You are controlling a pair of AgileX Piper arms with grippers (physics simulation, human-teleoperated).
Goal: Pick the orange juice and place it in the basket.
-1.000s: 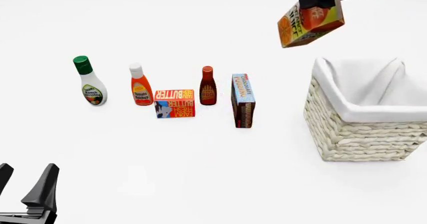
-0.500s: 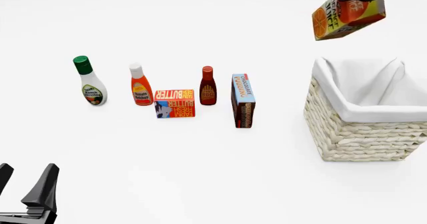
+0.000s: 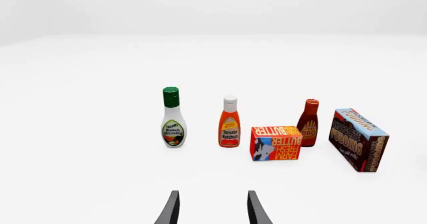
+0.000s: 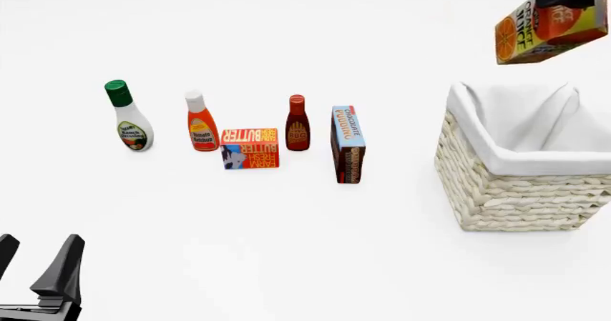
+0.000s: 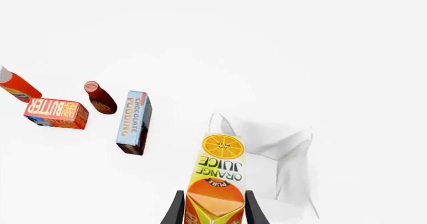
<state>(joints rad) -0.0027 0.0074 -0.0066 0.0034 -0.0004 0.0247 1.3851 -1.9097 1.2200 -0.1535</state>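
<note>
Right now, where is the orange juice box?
In the front view the orange juice is up in the air at the far right, held by the right gripper, above the basket.

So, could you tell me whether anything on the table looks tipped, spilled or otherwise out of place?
Nothing on the table stands out: the bottles and boxes stand upright, nothing spilled. Only the orange juice is askew, tilted in mid-air in the right gripper above the basket.

We see the ranch bottle (image 4: 126, 116) leftmost, then the ketchup (image 4: 200, 122), the butter box (image 4: 250, 149) just in front, the BBQ bottle (image 4: 297, 124), the pudding box (image 4: 348, 144); the basket (image 4: 520, 192) stands well right; the orange juice (image 4: 550, 29) hangs above its far side.
</note>
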